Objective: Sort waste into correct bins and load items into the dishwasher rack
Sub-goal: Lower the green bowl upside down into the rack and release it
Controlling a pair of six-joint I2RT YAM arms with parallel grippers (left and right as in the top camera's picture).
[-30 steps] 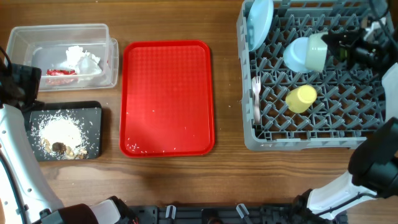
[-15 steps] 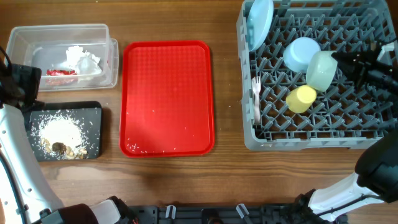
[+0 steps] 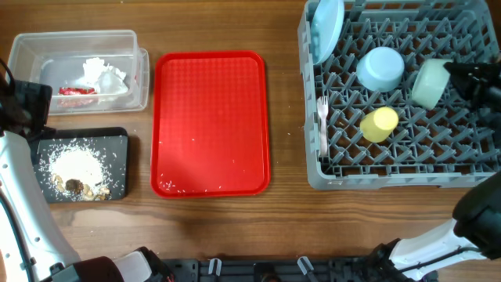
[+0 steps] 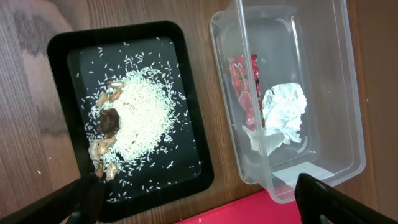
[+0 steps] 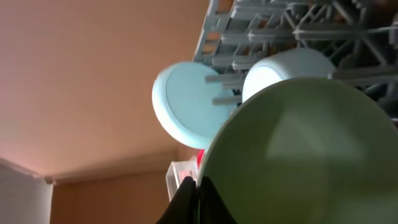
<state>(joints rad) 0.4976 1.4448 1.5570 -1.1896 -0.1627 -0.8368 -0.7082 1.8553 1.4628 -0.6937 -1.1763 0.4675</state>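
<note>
Since the earlier overhead frames the pale green small bowl (image 3: 430, 84) has shifted from just beside the pale blue bowl (image 3: 380, 68) toward the right side of the dishwasher rack (image 3: 329, 178), carried by the right gripper (image 3: 455, 77). That gripper is clamped on the bowl's rim; the right wrist view shows its dark fingers (image 5: 186, 198) pinching the edge, with the bowl tilted on its side and filling the lower right of the picture. Whether the bowl touches the pegs cannot be told. Already in the rack: pale blue plate (image 3: 327, 30) upright at the far-left corner, yellow cup (image 3: 379, 124) lying near the middle, white fork (image 3: 322, 117) along the left wall; spoon not made out separately. The left gripper (image 4: 196, 186) hangs with jaws spread wide and empty above the bins: clear tub (image 4: 348, 124) holding crumpled napkin (image 4: 285, 112) and red wrapper (image 4: 244, 84), black tray (image 4: 62, 50) holding food scraps (image 4: 109, 121) on whitish crumbs. The red tray (image 3: 210, 121) lies between bins and rack. Risks, as judgement: a rim pinch on a smooth tilted bowl is weak, so a peg catching the underside could twist it loose; let go while tilted, it may roll against the yellow cup or the pale blue bowl; release above the pegs rather than between them could leave it perched and unstable.
</note>
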